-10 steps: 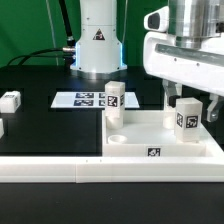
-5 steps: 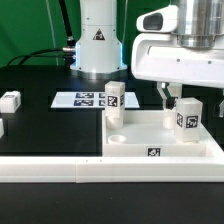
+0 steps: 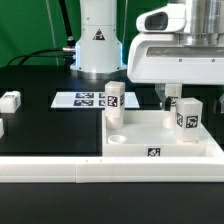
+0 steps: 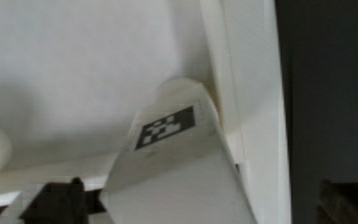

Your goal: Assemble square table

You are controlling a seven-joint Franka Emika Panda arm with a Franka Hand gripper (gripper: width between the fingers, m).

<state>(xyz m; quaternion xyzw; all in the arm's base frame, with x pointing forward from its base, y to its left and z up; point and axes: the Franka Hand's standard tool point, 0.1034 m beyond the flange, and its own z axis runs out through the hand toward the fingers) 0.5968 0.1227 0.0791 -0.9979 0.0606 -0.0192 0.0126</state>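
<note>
Black table (image 3: 40, 125) before you, green backdrop (image 3: 25, 25) behind, arm's white base (image 3: 97, 40) at rear. Border rail (image 3: 60, 172) runs along front. Square tabletop (image 3: 145, 135) lies flat at exterior view's right. Near-corner leg (image 3: 114, 100) and right-side leg (image 3: 186, 118) stand upright on it. Marker board (image 3: 80, 99) lies beside it. Loose leg block (image 3: 10, 101) sits well apart. Gripper (image 3: 168, 97) hangs just beside right-side leg, fingers (image 4: 60, 197) spread, pinching nothing.

Ref = tabletop (image 3: 190, 150): corner leg block (image 3: 114, 100) on its rear corner, exterior view's left; 2nd leg block (image 3: 187, 115) on its front right. Marker board (image 3: 82, 99) behind-left, loose leg block (image 3: 10, 101) further left, border rail (image 3: 50, 172) along front.
</note>
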